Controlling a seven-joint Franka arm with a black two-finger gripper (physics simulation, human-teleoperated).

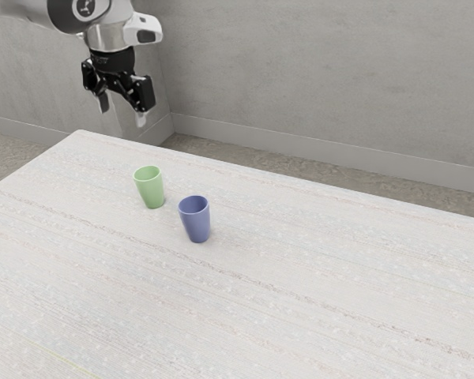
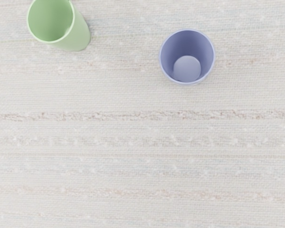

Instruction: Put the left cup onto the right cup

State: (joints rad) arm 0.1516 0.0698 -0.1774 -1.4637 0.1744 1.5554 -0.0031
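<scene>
I'm at the approach step: my gripper (image 1: 122, 110) hangs high, jaws wide and empty, while the green cup (image 1: 149, 187) stands upright near the blue cup (image 1: 194, 219), not touching, so next I should descend and grip the green one

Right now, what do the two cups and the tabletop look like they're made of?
Green cup: probably matte plastic; flat uniform colour, thin rim, no glints. Blue cup: same look, likely plastic. Table: pale woven fabric or a fabric-look surface, with textured thread stripes; which one is unclear.
</scene>
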